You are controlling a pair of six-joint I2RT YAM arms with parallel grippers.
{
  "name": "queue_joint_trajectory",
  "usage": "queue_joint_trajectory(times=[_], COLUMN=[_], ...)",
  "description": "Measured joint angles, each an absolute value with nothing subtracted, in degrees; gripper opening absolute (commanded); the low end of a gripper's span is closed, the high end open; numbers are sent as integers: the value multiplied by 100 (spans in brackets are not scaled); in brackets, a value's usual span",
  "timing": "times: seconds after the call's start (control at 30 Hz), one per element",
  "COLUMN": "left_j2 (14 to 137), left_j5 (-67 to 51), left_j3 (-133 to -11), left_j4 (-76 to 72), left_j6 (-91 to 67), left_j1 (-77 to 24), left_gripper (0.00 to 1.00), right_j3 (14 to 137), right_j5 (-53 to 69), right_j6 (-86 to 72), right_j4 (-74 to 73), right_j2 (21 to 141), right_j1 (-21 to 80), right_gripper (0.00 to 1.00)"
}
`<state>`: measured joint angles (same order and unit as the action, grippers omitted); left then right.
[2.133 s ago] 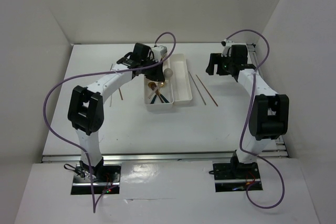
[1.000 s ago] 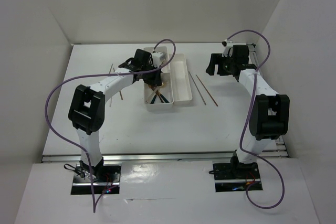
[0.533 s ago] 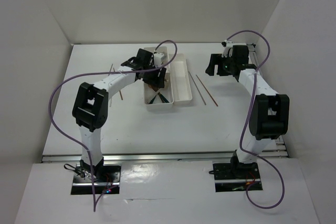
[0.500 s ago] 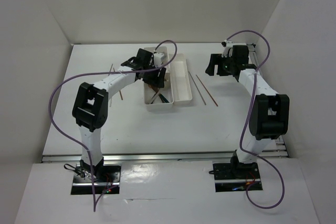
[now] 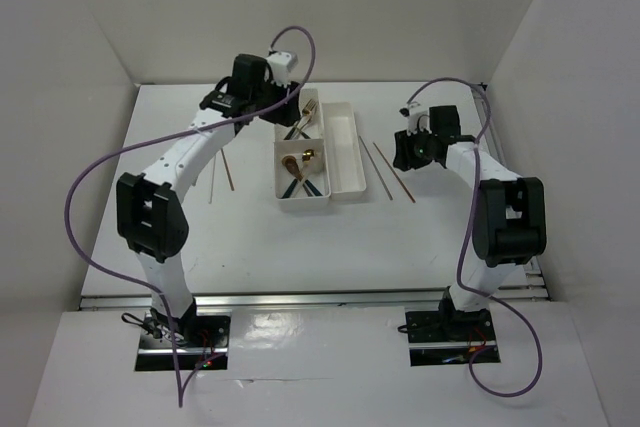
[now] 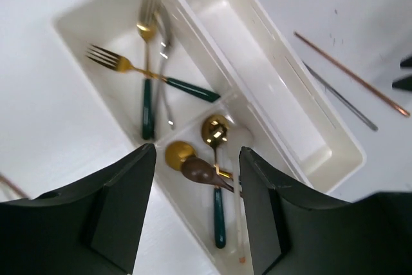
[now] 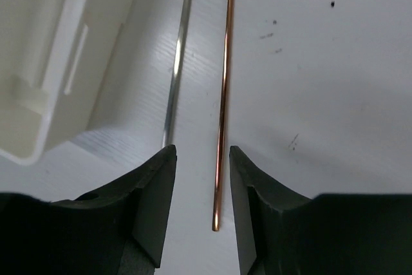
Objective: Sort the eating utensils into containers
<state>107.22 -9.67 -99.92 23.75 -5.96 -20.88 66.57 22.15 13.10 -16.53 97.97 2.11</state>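
The white tray of containers [image 5: 344, 147] lies mid-table. Its far square bin holds two gold forks [image 6: 147, 76] with teal handles and a silver fork [image 6: 165, 48]. In the near bin a brown spoon [image 6: 201, 172] lies across gold spoons [image 6: 215, 132]. The long bin [image 6: 270, 75] is bare. My left gripper [image 5: 228, 99] hangs open high above the tray, holding nothing [image 6: 196, 159]. My right gripper [image 5: 405, 149] is low beside the tray, its open jaws [image 7: 201, 159] straddling the end of a copper chopstick [image 7: 222, 120] without touching it. A silvery chopstick [image 7: 177, 62] lies beside it.
Two more chopsticks [image 5: 228, 169] lie on the table left of the tray, under the left arm. The tray's corner [image 7: 38, 133] is close to the right gripper's left finger. White walls close in the table at the back and on both sides.
My left gripper opened, rose out of the tray and drew back a little, leaving the brown spoon in the near bin. My right gripper dropped onto the copper chopstick and its jaws narrowed.
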Motion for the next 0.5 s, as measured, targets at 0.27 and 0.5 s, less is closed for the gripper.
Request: queue_joint_trajectory(times=[0.27,0.5], left_j2=[9996,9802], left_j5=[-698,-720], left_j3=[-10044,-9548], left_j4=[2462,2536], left_j6=[-384,-325], left_j1=[-1463,-1155], left_gripper=[78,84], right_j3=[6025,5933], right_j5=[1557,1369], right_j6=[2484,2759], right_j4=[-1857,-1909], right_j2=[9795,9848], right_j1=[250,250], right_gripper=[51,54])
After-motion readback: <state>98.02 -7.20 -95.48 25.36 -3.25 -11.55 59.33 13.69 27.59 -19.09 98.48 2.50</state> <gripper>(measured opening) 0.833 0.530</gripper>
